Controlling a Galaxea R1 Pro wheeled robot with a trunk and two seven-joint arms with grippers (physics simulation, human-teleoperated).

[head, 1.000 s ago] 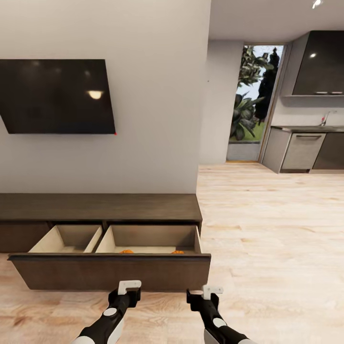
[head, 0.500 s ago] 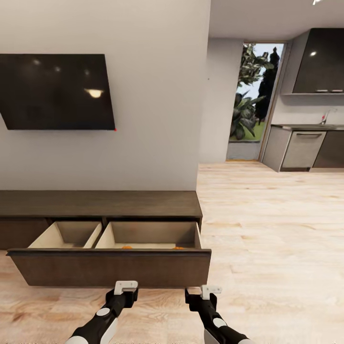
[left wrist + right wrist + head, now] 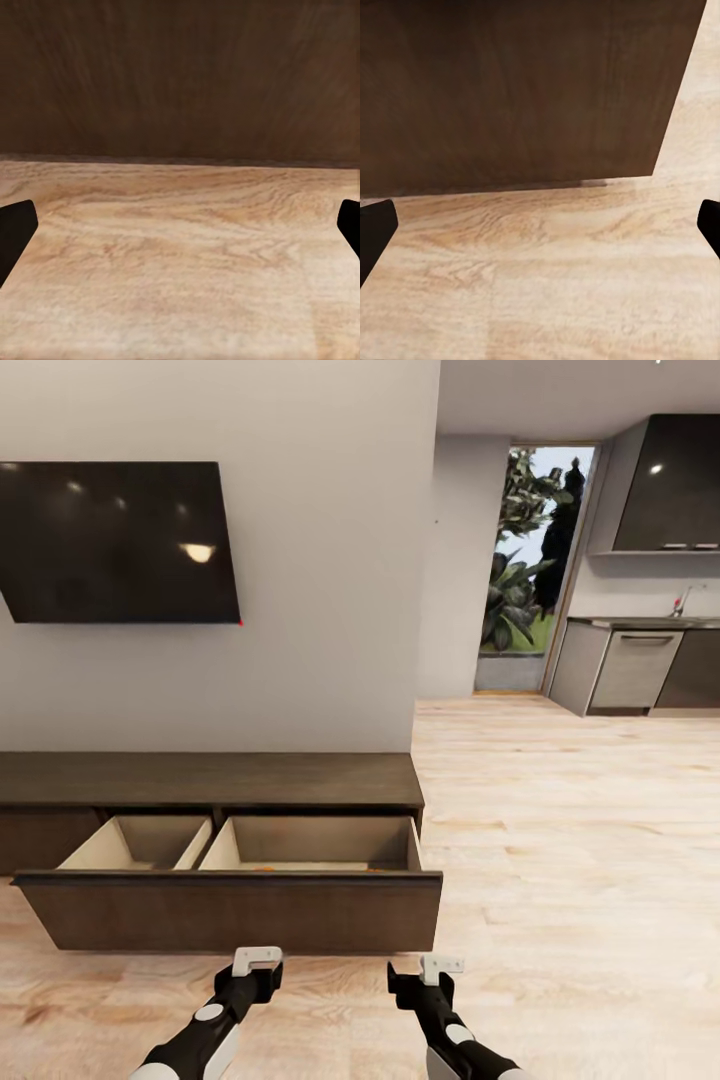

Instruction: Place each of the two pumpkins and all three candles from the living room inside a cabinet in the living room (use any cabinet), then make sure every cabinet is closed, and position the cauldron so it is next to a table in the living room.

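Dark-brown wood marks the cabinet in the head view: a low, long box whose long axis runs across the picture along the grey wall, below a black television. Its wide drawer stands pulled out toward the robot, pale inside and split into two compartments. In the right-hand compartment only thin slivers of orange, the pumpkins, peep over the drawer front; their stems cannot be made out. The left gripper and right gripper hover low over the pale wooden floor, just short of the drawer front, both pointing at it. Compared with a second ago, the whole picture has slid upward, so the drawer front now hides more of the pumpkins, and the left arm sits slightly further left.

In the left wrist view, the left gripper's dark fingers sit at both edges, spread wide apart with nothing between them, facing the brown drawer front above floorboards.

In the right wrist view, the fingers are likewise spread and empty, facing the drawer front's end.
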